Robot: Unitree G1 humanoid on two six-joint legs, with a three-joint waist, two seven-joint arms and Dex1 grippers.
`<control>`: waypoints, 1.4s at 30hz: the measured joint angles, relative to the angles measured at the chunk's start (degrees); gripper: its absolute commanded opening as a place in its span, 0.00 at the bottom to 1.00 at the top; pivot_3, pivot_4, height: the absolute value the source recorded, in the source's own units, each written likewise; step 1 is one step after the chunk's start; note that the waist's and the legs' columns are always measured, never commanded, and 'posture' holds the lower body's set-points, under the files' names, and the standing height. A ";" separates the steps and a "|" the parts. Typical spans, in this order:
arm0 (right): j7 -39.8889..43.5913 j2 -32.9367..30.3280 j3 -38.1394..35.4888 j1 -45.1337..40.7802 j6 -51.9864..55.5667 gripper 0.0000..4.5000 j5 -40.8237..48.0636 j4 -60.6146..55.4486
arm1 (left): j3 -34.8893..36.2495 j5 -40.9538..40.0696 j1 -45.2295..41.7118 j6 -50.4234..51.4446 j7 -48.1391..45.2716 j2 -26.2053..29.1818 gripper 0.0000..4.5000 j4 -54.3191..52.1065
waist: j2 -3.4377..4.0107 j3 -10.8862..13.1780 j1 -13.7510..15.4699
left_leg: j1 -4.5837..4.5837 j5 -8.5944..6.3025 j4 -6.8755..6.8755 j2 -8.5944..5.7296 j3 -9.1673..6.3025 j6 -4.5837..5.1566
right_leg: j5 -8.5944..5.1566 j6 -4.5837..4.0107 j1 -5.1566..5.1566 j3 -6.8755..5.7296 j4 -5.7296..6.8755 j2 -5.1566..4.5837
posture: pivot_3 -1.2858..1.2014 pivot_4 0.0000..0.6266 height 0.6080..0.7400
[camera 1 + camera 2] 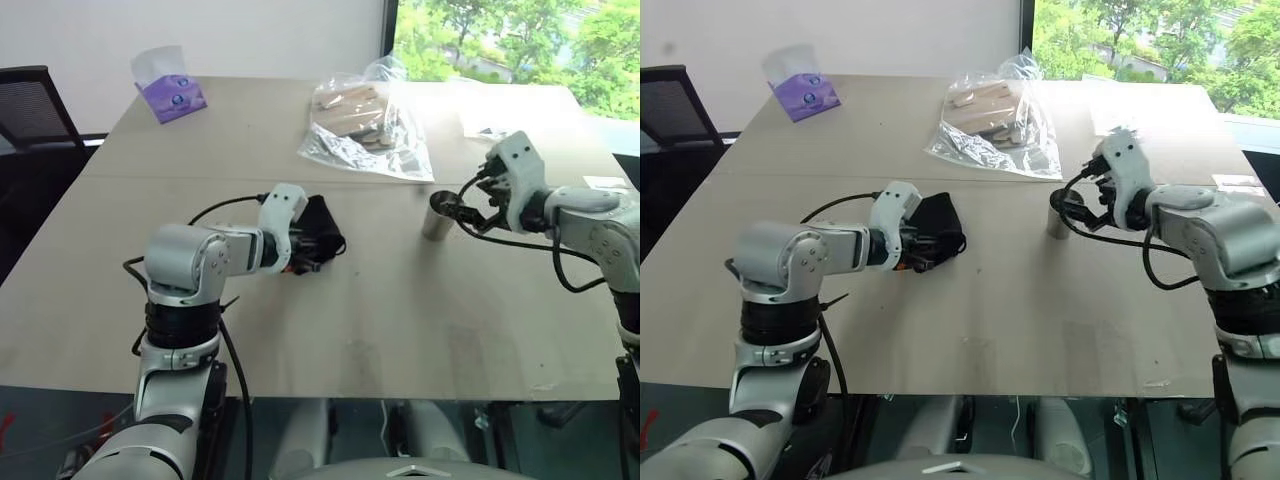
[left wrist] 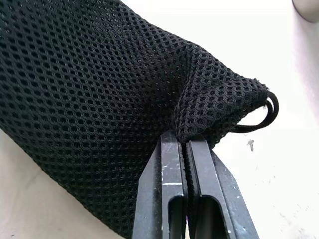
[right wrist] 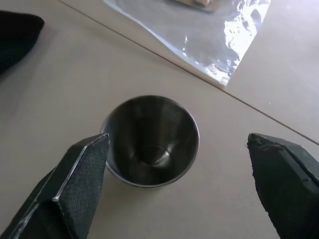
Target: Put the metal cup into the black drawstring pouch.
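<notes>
Head stereo pair overlooking table (image 1: pixel 380 330), wrist cameras close on pouch (image 2: pixel 99 99), cup (image 3: pixel 149 142)

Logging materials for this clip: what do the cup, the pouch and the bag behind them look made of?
Metal cup: polished steel by the look, mirror-like inner wall with reflections. Black drawstring pouch: soft open mesh fabric, honeycomb holes, matte, with a cord loop. Clear bag: thin glossy plastic film, crinkled with glare, holding what seem to be pale wooden pieces.
</notes>
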 measured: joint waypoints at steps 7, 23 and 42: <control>8.57 2.24 8.15 -8.08 -8.68 0.62 -10.69 17.48 | 0.21 -2.92 1.56 0.00 3.16 0.00 0.00 -3.20 | 0.02 0.05 -0.16 | -0.16 0.08 0.00 0.01 0.09 -0.14 | 0.01 0.00 -0.26 0.13 0.10 0.02 | 0.52 0.24 1.00; 15.73 2.91 -2.89 -0.85 -1.55 0.00 -8.19 1.18 | 4.77 -8.47 1.65 0.00 9.78 -1.14 0.00 -3.98 | 0.01 0.09 0.40 | -0.83 0.17 0.16 0.00 -0.10 -0.31 | 0.03 0.03 -0.67 -0.11 0.06 -0.14 | 0.52 0.24 1.00; -6.11 39.93 -12.23 25.57 -2.15 0.00 6.02 -27.60 | 7.71 -12.63 -13.02 -0.83 -5.31 2.29 0.00 26.50 | 0.08 0.13 -0.74 | -0.64 0.24 0.11 -0.03 -0.09 -0.41 | 0.03 0.03 -0.71 -0.12 0.28 0.12 | 0.52 0.24 1.00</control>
